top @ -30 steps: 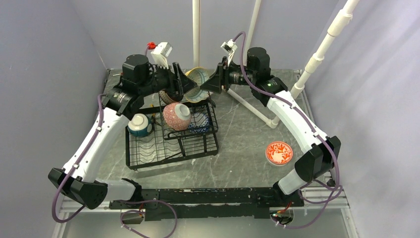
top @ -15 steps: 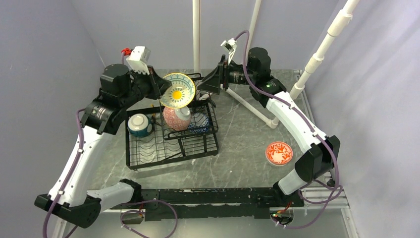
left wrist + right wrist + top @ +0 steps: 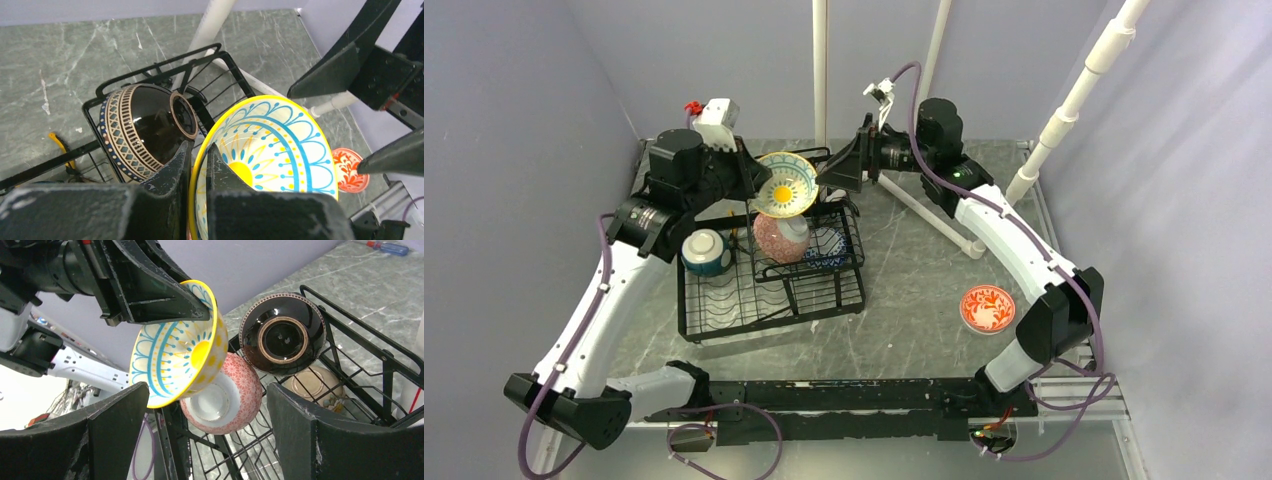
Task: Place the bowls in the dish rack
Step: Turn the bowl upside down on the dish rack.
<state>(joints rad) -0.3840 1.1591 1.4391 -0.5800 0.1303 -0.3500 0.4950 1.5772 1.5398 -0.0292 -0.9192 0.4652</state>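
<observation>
A: Holding what, left gripper?

B: Yellow bowl, rim clenched between the jaws. It is tilted on edge and hangs over the 12 o'clock end of the rack. Right gripper: jaws spread wide, grasping nothing, at the bowl's 2 o'clock.

A: Places taken?

B: Upper tier: brown bowl and pink bowl, both on edge, touching. Tray: teal bowl, 9 o'clock side. Red bowl: on the table, well apart at 4 o'clock, not yet loaded.

A: Handling note?

B: My judgement: lower the yellow bowl on edge into a free gap beside the pink one, clear of the brown. Release only once the wires carry it. It is a thin pinch on a glazed rim, so it may swing or slip. Keep the right gripper clear.
</observation>
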